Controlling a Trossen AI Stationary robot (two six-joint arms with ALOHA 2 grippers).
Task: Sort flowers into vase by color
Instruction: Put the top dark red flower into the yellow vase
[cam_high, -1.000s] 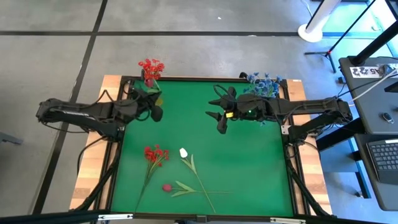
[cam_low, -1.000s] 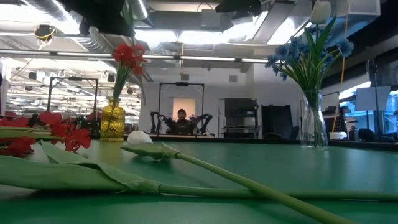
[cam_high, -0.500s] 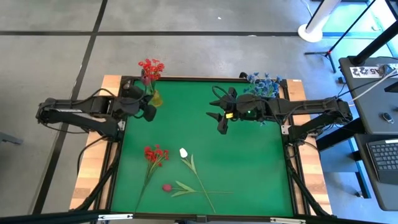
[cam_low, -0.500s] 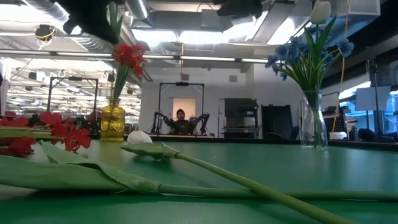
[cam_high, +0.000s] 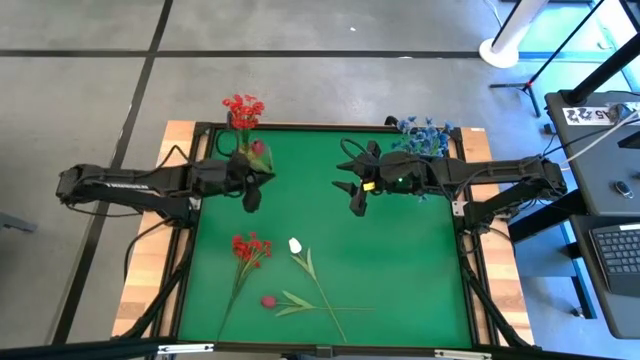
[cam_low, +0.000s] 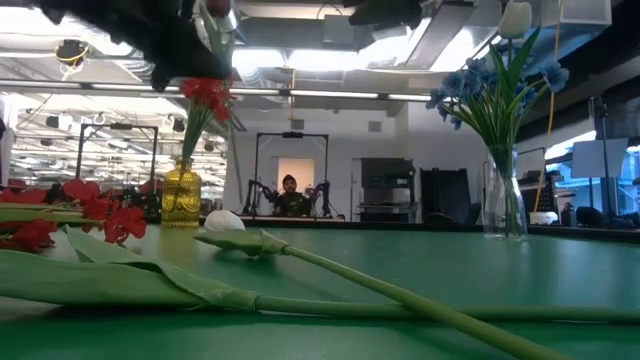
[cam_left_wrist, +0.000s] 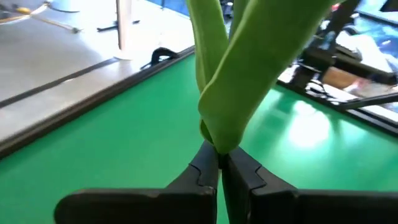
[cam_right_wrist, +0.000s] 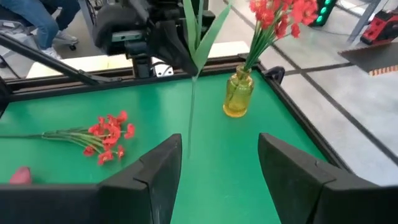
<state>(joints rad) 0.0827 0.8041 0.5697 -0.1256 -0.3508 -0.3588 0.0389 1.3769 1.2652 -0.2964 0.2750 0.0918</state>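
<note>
A single flower stem (cam_right_wrist: 194, 56) hangs upright in the air, its long axis vertical, green leaves (cam_left_wrist: 230, 74) fanning upward and a small dark red-pink bud (cam_high: 257, 147) at the top. It is pinched just below its leaves by the left gripper (cam_high: 250, 185), whose fingers (cam_left_wrist: 205, 171) are closed tight on the stem, near the back left of the green table (cam_high: 400, 260) — just beside the yellow vase (cam_right_wrist: 236, 93).

That yellow vase stands at the back left corner and holds one bunch of red flowers (cam_high: 241, 106), upright. At the back right corner a clear glass vase (cam_low: 503, 205) holds blue flowers (cam_high: 424, 133) with one white bud (cam_low: 514, 18) rising above them.

Three stems lie flat on the front left of the table. One red cluster stem (cam_high: 248, 250) points its head toward the back, its stalk running to the front edge. One white tulip stem (cam_high: 296, 245) runs diagonally, head back-left, stalk front-right. One dark red-pink bud stem (cam_high: 268, 301) lies crosswise, head to the left — its stalk crosses the tulip's.

The right gripper (cam_high: 350, 188) hovers over the table's back centre, apart from the flowers, its fingers (cam_right_wrist: 155, 174) partly open and empty.

A person (cam_low: 289, 186) sits far off in the room behind.
</note>
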